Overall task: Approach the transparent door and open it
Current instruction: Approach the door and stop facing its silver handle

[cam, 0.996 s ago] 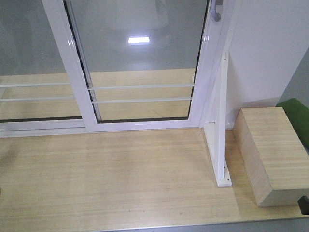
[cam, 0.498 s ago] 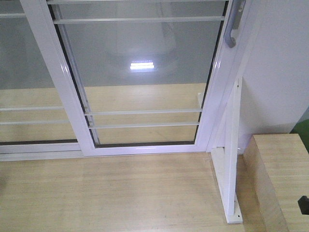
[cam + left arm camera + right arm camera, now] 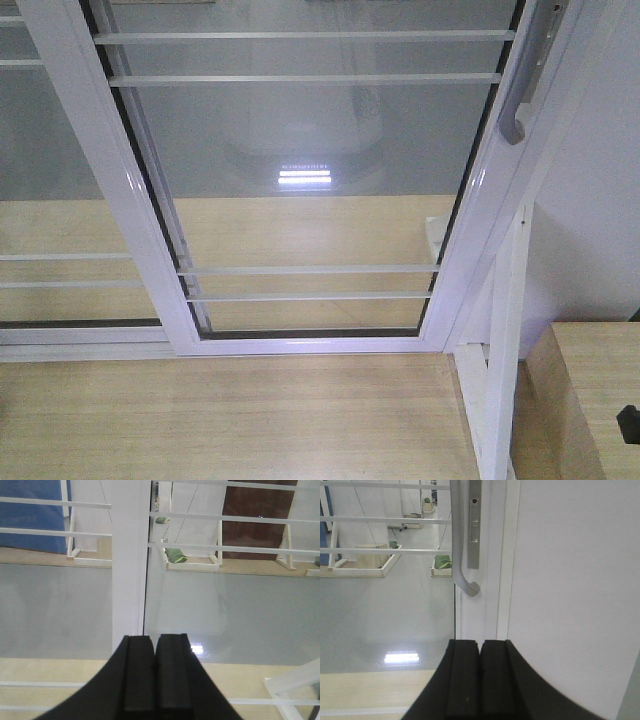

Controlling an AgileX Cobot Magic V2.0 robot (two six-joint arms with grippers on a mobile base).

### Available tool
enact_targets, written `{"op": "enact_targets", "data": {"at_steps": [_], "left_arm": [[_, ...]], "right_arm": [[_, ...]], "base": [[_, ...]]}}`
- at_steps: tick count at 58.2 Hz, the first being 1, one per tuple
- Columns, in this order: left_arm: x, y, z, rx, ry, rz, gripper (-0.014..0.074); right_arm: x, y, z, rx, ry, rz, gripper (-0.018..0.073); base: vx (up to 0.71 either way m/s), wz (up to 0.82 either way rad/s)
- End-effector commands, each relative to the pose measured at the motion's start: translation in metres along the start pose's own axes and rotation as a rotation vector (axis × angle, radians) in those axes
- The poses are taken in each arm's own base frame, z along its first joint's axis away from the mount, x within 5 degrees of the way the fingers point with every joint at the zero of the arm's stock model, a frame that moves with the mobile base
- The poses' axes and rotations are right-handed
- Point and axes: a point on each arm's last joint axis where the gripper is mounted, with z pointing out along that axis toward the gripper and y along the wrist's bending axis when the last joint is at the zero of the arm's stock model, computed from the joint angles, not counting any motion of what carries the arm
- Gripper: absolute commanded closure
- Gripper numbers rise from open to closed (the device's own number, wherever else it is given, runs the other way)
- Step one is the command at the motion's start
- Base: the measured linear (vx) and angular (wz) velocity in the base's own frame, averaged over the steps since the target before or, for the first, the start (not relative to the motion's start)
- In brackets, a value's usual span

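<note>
The transparent door [image 3: 310, 180] fills the front view: clear glass in a glossy white frame with paired white bars. Its curved grey-silver handle [image 3: 522, 95] is on the right stile and also shows in the right wrist view [image 3: 462, 555]. The door stands closed against the right frame. My right gripper [image 3: 480, 642] is shut and empty, just below the handle and apart from it. My left gripper [image 3: 154, 637] is shut and empty, facing the door's white left stile [image 3: 130, 560]. Neither gripper shows in the front view.
A second barred glass panel [image 3: 50, 200] without a handle stands to the left. A white bracket post [image 3: 505, 350] and a light wooden box [image 3: 590, 400] stand at the lower right beside a white wall [image 3: 600, 200]. Wooden flooring [image 3: 230, 420] runs up to the door track.
The front view has closed in on the door: the frame and bars look larger and lower, the handle has come further into view, and the wooden box has slid toward the lower right.
</note>
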Motion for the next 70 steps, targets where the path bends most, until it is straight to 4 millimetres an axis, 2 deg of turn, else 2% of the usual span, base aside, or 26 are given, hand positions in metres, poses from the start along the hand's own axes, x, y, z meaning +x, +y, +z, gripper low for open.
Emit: {"op": "enact_targets", "data": {"at_steps": [1,70], "left_arm": [[-0.0058,-0.0012,-0.001,0.017,-0.089,-0.003,0.0594],[-0.0058,-0.0012,-0.001,0.017,-0.089,-0.003,0.0594]], "right_arm": [[-0.0064,-0.001,-0.0009,0.013,-0.088,-0.004,0.0562],[-0.0064,-0.001,-0.0009,0.013,-0.088,-0.004,0.0562]], "base": [[0.14,0.06],[0.04,-0.01]]}}
